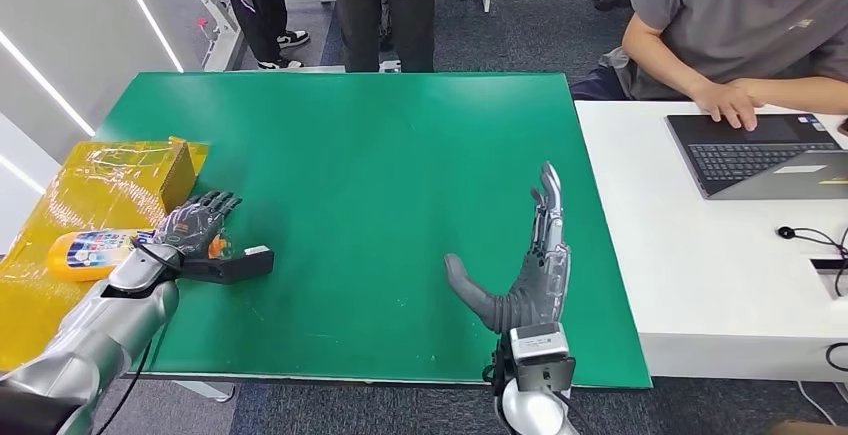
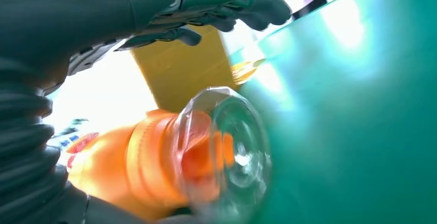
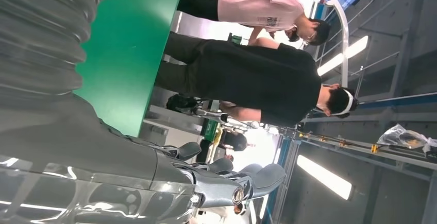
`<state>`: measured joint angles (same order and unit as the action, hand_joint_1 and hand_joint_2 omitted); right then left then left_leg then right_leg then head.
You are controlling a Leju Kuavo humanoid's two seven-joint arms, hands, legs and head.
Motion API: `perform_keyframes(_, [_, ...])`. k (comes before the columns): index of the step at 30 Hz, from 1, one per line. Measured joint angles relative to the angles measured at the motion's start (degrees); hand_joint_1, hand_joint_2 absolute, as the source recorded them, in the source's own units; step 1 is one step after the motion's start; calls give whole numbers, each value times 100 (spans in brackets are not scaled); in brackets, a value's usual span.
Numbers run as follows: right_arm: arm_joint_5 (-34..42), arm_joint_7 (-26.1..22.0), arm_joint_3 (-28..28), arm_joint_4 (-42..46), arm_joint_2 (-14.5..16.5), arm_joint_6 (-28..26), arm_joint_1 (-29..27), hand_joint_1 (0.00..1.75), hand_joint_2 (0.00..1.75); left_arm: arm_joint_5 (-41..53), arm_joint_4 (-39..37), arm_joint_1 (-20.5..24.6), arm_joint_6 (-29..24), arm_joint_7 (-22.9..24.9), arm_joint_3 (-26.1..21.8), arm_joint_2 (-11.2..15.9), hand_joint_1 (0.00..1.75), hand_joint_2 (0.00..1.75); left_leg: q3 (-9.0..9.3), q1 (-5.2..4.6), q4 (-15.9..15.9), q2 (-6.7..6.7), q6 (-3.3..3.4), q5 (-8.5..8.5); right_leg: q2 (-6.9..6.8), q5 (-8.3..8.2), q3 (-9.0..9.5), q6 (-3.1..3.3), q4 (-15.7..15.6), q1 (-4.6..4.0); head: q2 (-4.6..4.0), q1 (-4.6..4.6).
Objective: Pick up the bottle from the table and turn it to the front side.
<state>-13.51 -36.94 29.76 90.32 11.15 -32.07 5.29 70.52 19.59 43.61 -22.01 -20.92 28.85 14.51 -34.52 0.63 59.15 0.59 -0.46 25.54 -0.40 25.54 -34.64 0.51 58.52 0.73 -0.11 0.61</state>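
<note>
At the green surface's left edge: left robot hand (image 1: 195,227) lies over the bottle (image 1: 95,253), fingers spread across its cap end, wrist camera mount sticking out toward the middle of the surface
Left robot hand, state: fingers curve above the bottle in the wrist view (image 2: 216,2); whether they actually clamp it cannot be told
Bottle: orange, lying on its side, body on the yellow sheet (image 1: 60,205), cap end under the hand; clear cap (image 2: 227,147) over an orange neck, close to the wrist camera
Right robot hand (image 1: 525,270): open and holding nothing, fingers straight and pointing away from the robot, thumb out to the side, above the surface's near right part; well apart from the bottle
Surface (image 1: 380,175): green mat
Yellow box (image 1: 180,170): just beyond the left hand, on the yellow sheet
White desk (image 1: 700,265): to the right, a laptop (image 1: 760,150) on it, a seated person's hand (image 1: 730,105) at the laptop
Beyond the surface: people standing (image 3: 247,80)
</note>
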Motion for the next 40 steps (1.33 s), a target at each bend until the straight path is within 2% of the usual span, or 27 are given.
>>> perform_keyframes(5, [-32, 7, -27, 54, 0, 14, -47, 0, 175, -57, 117, -166, -334, -16, -199, 4, 0, 175, -12, 0, 1, -8, 0, 1, 11, -2, -16, 2, 0, 0, 0, 0])
perform_keyframes(10, [-55, 1, -69, 70, 0, 9, -80, 0, 175, -100, 333, -326, -1245, -19, -527, 72, 0, 175, -25, 0, 1, -15, -6, 6, 18, -2, -31, 2, 1, 0, 0, 1])
perform_keyframes(13, [-52, -18, -81, 70, 0, 11, -95, 0, 175, 281, 771, -601, -1683, 65, -852, 189, 0, 175, -25, 1, 0, -30, -11, 10, 35, -1, -37, 3, 1, 0, 0, 1])
perform_keyframes(17, [-53, -29, -90, 71, 0, 12, -126, 0, 175, 765, 1550, -1077, -1788, 157, -1392, 332, 0, 175, -30, 2, 0, -47, -15, 13, 50, -1, -50, 4, 2, 0, 0, 1])
perform_keyframes(22, [-54, -33, -94, 70, 0, 40, -147, 0, 175, 1123, 2261, -1538, -1790, 191, -1845, 433, 0, 175, -35, 2, -2, -53, -18, 15, 55, -1, -53, 4, 3, 0, 0, -1])
perform_keyframes(24, [-47, -48, -97, 69, 0, 86, -156, 0, 175, 1273, 2790, -1876, -1790, 25, -2158, 426, 0, 175, -35, 2, -1, -63, -21, 18, 67, -1, -60, 5, 2, 0, 0, 0])
perform_keyframes(25, [-41, -59, -99, 68, 0, 116, -158, 0, 175, 1237, 3126, -2049, -1791, -209, -2366, 388, 0, 175, -37, 1, 0, -67, -21, 18, 71, -1, -64, 5, 1, 0, 0, 1])
perform_keyframes(29, [-29, -79, -99, 36, 4, 198, -110, 0, 175, 303, 4432, -2448, -1799, -1575, -3331, -51, 0, 175, -45, 1, 2, -59, -17, 21, 60, -1, -67, 4, -2, 0, 0, -2])
perform_keyframes(32, [-21, -49, -90, -15, 26, 215, -18, 0, 175, -1215, 5113, -2479, -1801, -1850, -3541, -438, 0, 175, -44, 0, 4, -56, -16, 21, 56, -1, -65, 3, -5, 1, 0, 0])
perform_keyframes(34, [-19, -1, -66, -54, 47, 205, 54, 0, 175, -2540, 5399, -2419, -1802, -1877, -3427, -732, 0, 175, -44, 0, 5, -47, -16, 20, 45, -2, -61, 3, -6, 1, 0, 0])
perform_keyframes(37, [-11, 59, 4, -115, 66, 162, 140, 0, 175, -4419, 5830, -2380, -1801, -1891, -2989, -1242, 0, 175, -45, 0, 7, -37, -13, 18, 36, -3, -56, 1, -6, 1, 0, 0])
perform_keyframes(40, [4, 90, 78, -166, 67, 117, 166, 0, 175, -5500, 6251, -2458, -1799, -1915, -2452, -1625, 0, 175, -45, -1, 7, -37, -11, 20, 37, -4, -53, 0, -7, 1, 0, 0])
